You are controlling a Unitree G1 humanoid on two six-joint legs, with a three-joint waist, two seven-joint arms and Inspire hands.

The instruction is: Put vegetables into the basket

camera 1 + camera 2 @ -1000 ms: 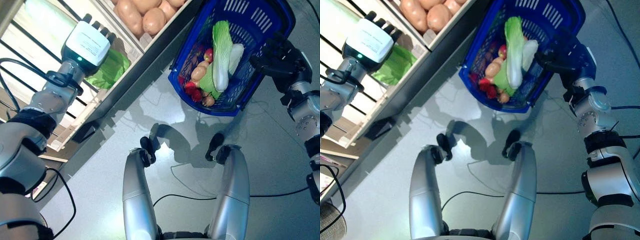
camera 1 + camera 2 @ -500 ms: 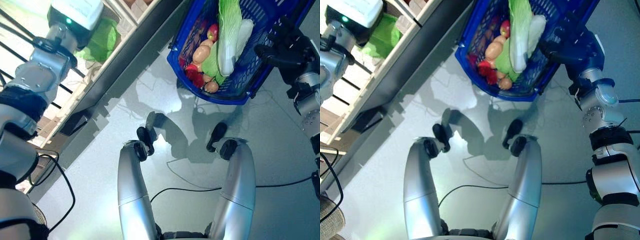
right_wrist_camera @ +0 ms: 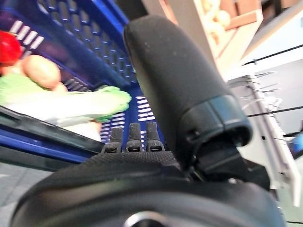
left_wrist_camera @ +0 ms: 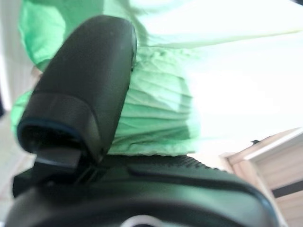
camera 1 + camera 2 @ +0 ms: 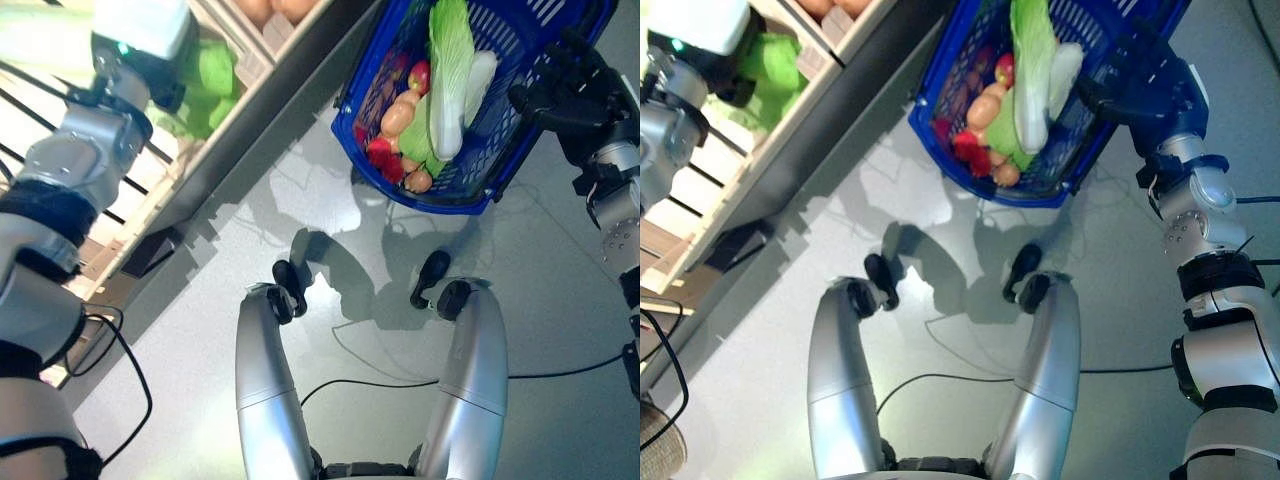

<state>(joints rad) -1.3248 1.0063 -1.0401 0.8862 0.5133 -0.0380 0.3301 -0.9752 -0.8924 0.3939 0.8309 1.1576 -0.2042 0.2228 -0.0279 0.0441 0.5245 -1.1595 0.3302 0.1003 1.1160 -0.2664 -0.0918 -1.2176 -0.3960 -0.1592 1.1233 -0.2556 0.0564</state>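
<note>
Shelf unit (image 5: 240, 130): pale wood with a dark front edge, running diagonally from 7 o'clock to 12 o'clock.
Slatted crate (image 5: 40, 130): black gaps at 9 o'clock, in the shelf unit.
Floor (image 5: 560, 330): smooth grey, from centre to 4 o'clock.

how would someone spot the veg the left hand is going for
Start at the wooden shelf on the robot's left. The left hand is against a leafy green vegetable there, bright green and crinkled, unlike the smooth tan potatoes in the next compartment.
</note>
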